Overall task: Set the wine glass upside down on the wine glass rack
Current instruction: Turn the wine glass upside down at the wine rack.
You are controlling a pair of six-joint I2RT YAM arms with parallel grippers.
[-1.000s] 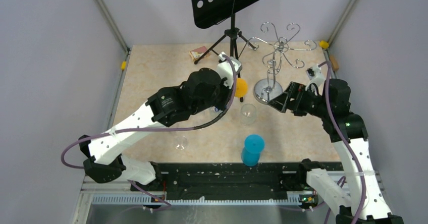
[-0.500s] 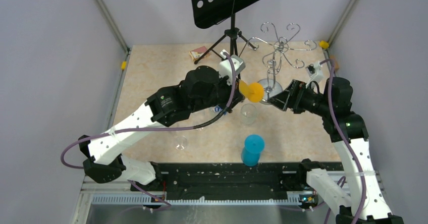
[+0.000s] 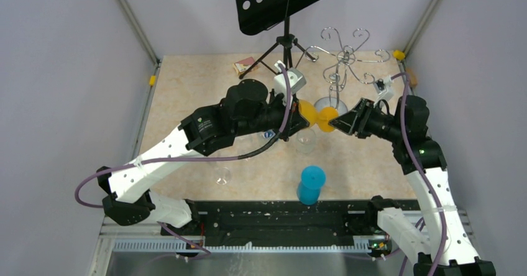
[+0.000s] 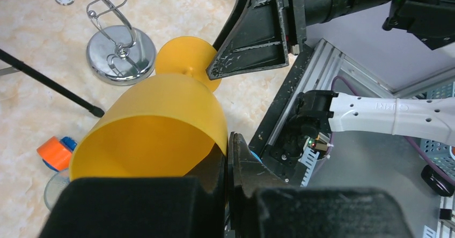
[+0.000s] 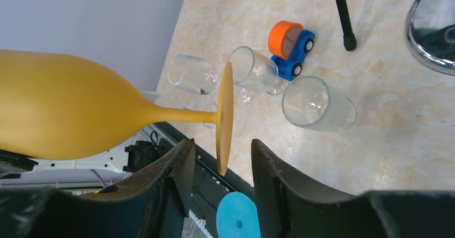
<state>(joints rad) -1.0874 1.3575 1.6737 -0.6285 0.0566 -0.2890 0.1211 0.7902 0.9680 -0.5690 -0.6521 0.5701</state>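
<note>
The orange wine glass (image 3: pixel 314 114) lies on its side in the air between the two arms. My left gripper (image 3: pixel 299 117) is shut on the rim of its bowl (image 4: pixel 161 114), one finger inside and one outside. The foot (image 5: pixel 224 114) points at my right gripper (image 3: pixel 335 122), whose jaws straddle the foot's edge with a gap on each side, touching nothing. The chrome wine glass rack (image 3: pixel 343 58) stands just behind, its round base (image 4: pixel 119 56) on the table below the glass.
A black music stand (image 3: pixel 283 2) rises at the back centre. Clear glasses (image 5: pixel 316 104) and an orange-and-blue toy car (image 5: pixel 290 42) lie on the table below. A blue cup (image 3: pixel 311 186) stands near the front edge, a small box (image 3: pixel 245 64) at the back.
The left arm has carried the glass to the right and turned it foot-first toward the right gripper. The right gripper's jaws have narrowed around the foot.
</note>
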